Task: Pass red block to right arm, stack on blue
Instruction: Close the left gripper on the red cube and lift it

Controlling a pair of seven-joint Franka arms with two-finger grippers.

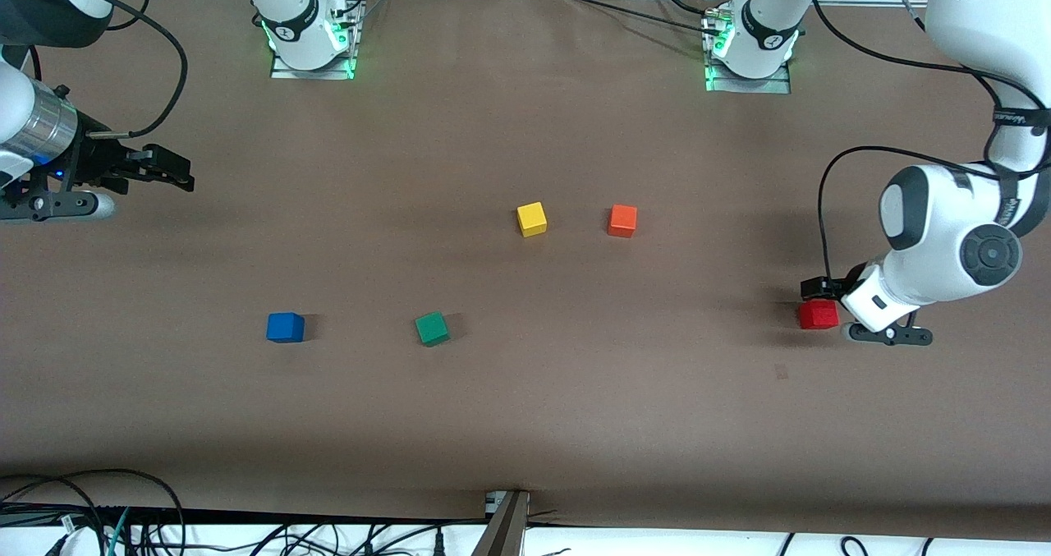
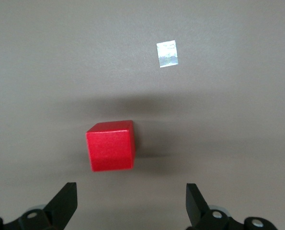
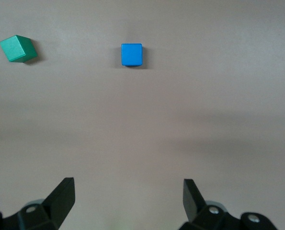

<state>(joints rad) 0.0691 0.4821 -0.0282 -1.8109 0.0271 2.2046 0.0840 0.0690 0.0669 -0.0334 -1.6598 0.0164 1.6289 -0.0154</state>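
At the right arm's end of the table, the right arm (image 1: 33,129) comes in from the edge with its silvery cuff and blue light showing, forearm roughly level. The right gripper (image 1: 168,170) hangs in the air over bare tabletop, fingers spread apart with nothing between them. It's well apart from every cube.

Moving across: the blue block (image 1: 285,327) sits on the table (image 1: 525,392), with a green cube (image 1: 432,328) beside it toward the left arm's end. Farther from the front camera are a yellow cube (image 1: 532,218) and an orange cube (image 1: 622,220), side by side near mid-table.

Over at the left arm's end, the left arm (image 1: 944,244) is folded down low, wrist bent toward the table. The left gripper (image 1: 821,293) hovers right at the red block (image 1: 819,314), jaws wide apart and not clamped on it. The red block rests on the table, well apart from the blue one. A small pale square patch (image 2: 167,53) sits on the table near it.
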